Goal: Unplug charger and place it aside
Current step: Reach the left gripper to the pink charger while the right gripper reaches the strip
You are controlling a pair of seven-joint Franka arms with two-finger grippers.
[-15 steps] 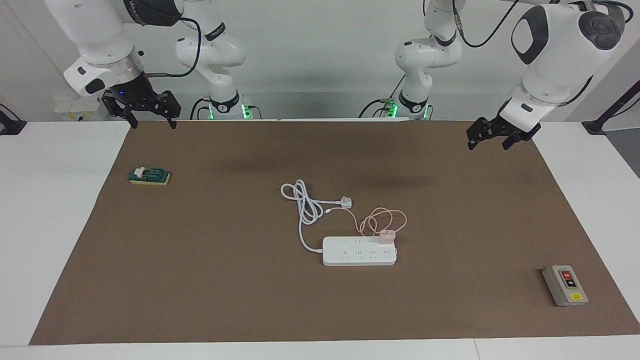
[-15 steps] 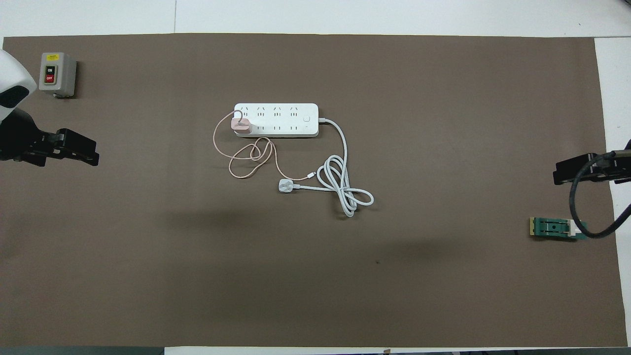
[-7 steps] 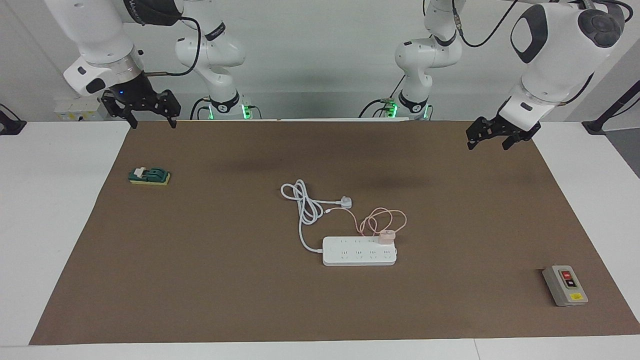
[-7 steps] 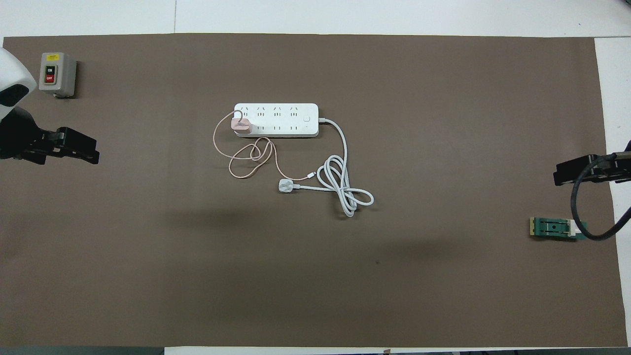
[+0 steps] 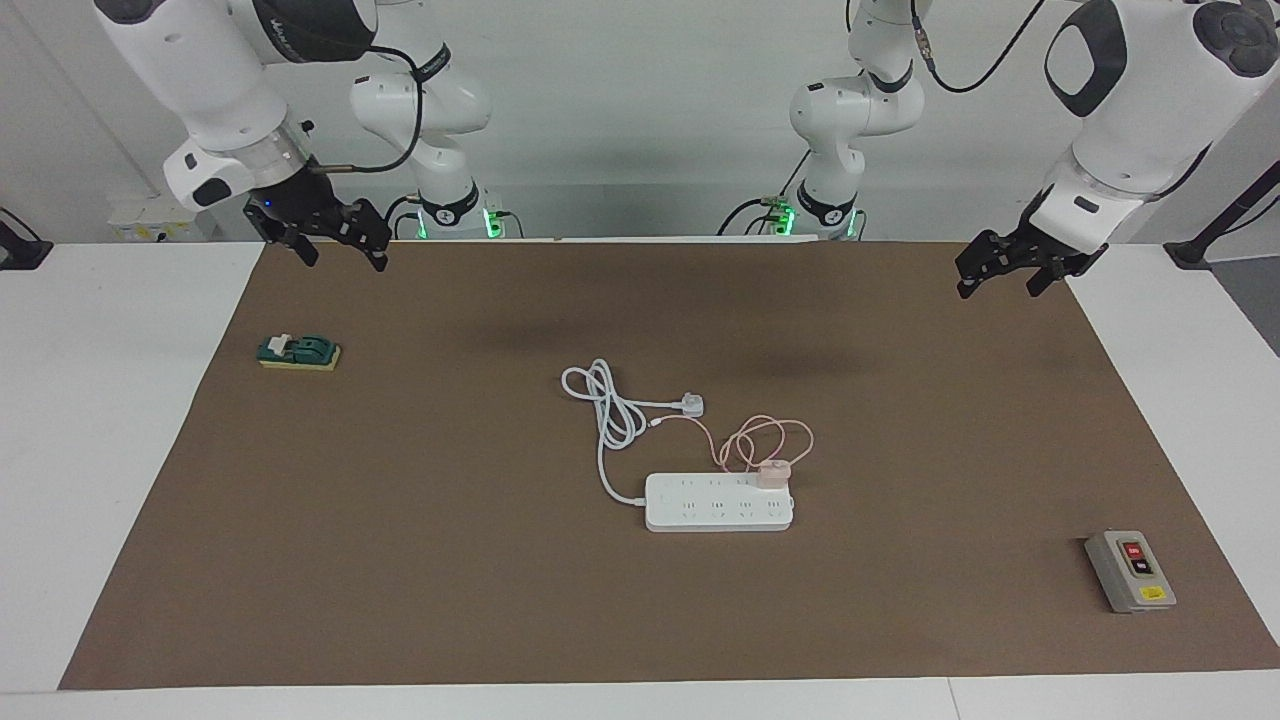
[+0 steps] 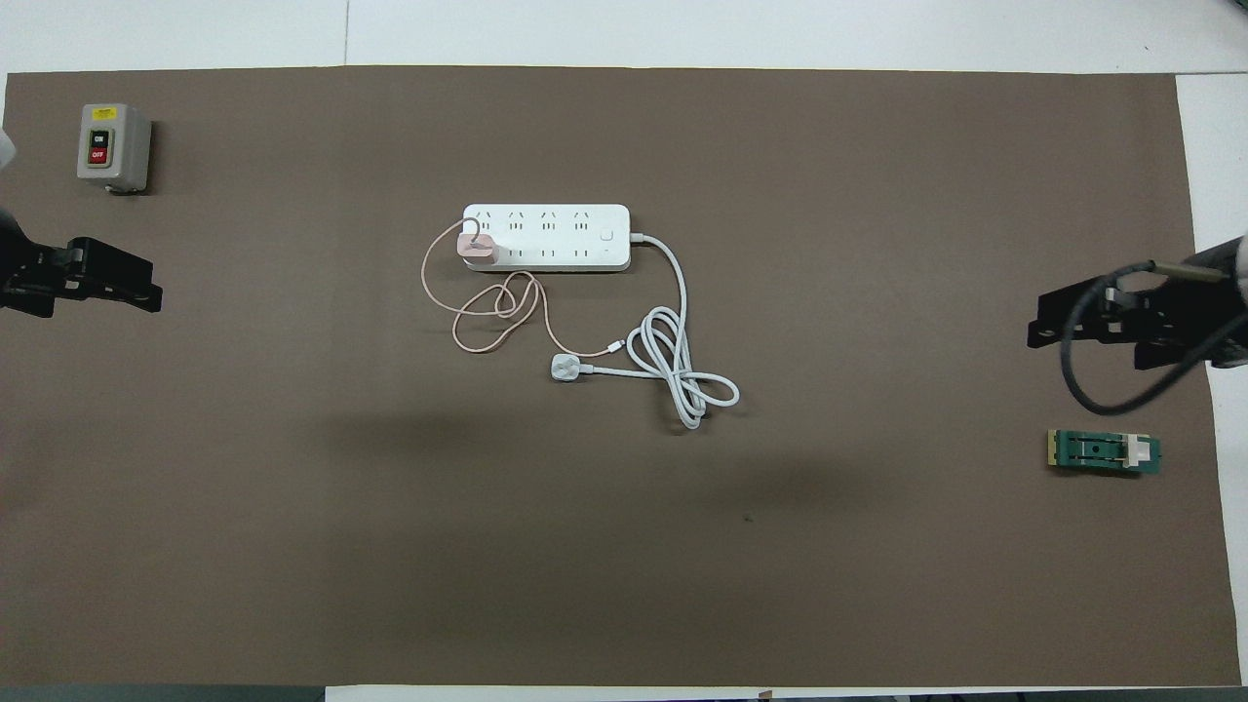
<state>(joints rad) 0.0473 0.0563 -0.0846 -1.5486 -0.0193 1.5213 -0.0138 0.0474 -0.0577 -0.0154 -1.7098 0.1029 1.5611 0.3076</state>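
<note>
The charger [image 5: 773,474] is a small pink cube plugged into the white power strip [image 5: 700,506], at the strip's end toward the left arm. It also shows in the overhead view [image 6: 478,248]. Its thin pink cable [image 5: 768,436] lies looped on the mat, nearer to the robots than the strip. My right gripper [image 5: 345,262] is open and empty, up in the air over the mat's edge at the right arm's end. My left gripper [image 5: 1000,290] is open and empty, in the air over the mat's edge at the left arm's end. Both are far from the charger.
The strip's thick white cord and plug [image 5: 692,405] lie coiled nearer to the robots than the strip [image 6: 565,239]. A grey switch box [image 5: 1130,570] stands at the left arm's end. A green block [image 5: 298,352] lies at the right arm's end. A brown mat [image 5: 450,560] covers the table.
My right gripper has moved in over the mat toward the table's middle. My left gripper has shifted slightly outward toward its own end. The charger and strip have not moved.
</note>
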